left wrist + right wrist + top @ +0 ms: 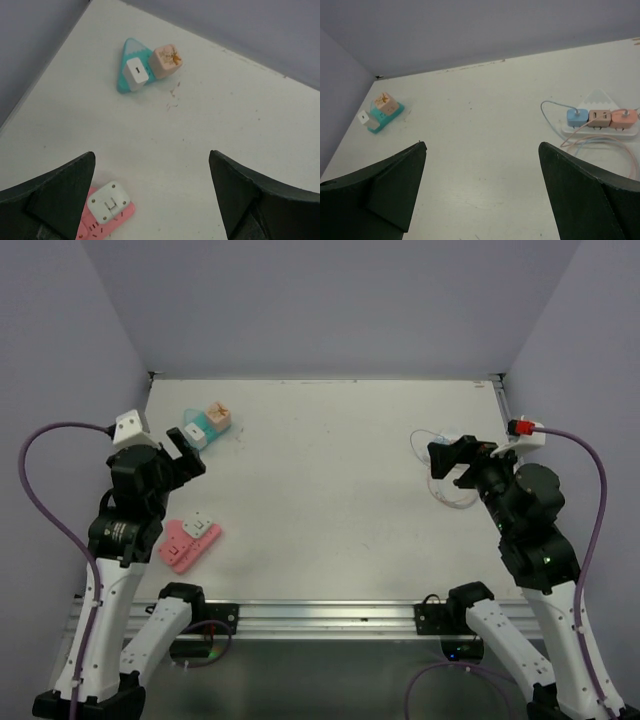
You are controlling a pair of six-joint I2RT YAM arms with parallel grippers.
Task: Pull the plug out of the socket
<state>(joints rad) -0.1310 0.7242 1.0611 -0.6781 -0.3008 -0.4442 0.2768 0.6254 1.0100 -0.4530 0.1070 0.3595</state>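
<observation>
my left claw [151, 156] spread wide, pink socket [93, 231] beside one finger; right claw [481, 145] spread wide too, white socket [598, 98] ahead.

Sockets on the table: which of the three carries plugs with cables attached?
The white mountain-shaped socket: its blue plug and pink plug trail cables. The teal socket and pink socket hold only cableless adapters.

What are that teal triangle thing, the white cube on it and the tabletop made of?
The teal triangular socket block looks like moulded plastic: smooth, evenly coloured, rounded corners. The white cube plug on it seems hard plastic too, with crisp flat faces. The white tabletop looks like matt painted or laminated board, lightly scuffed; I cannot tell which.
</observation>
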